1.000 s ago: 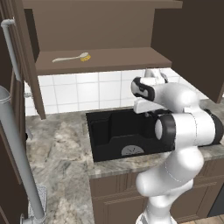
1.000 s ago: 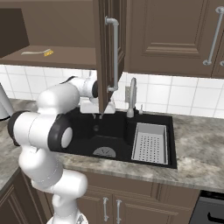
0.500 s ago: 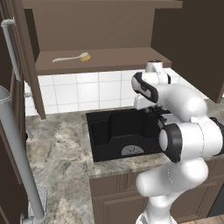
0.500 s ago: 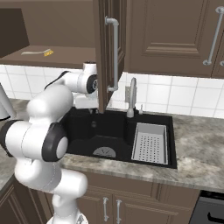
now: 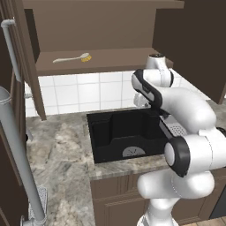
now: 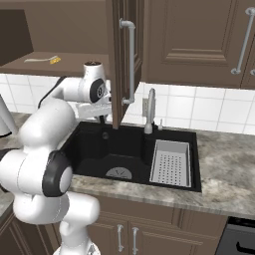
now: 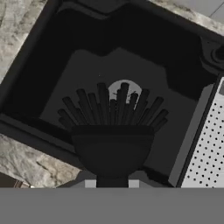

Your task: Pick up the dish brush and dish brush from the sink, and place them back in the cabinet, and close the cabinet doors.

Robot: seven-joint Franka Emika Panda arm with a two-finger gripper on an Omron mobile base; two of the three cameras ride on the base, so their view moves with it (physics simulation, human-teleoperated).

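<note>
**Black brush held over the sink**

The hand (image 7: 112,183) is clenched on the black dish brush (image 7: 113,131) — bristles pointing down toward the sink (image 7: 39,83) and its grey drain (image 7: 124,89). Farther off, the whitish dish brush (image 5: 73,58) lies on the open cabinet (image 5: 106,31) shelf.

black dish brush (image 7: 112,131), black sink (image 5: 102,132)

Black dish brush head (image 7: 113,140) fills the lower middle, bristles fanning away over the round grey drain (image 7: 119,90) of the black sink (image 7: 39,87); a white perforated drainer tray (image 7: 208,148) sits at right
</note>
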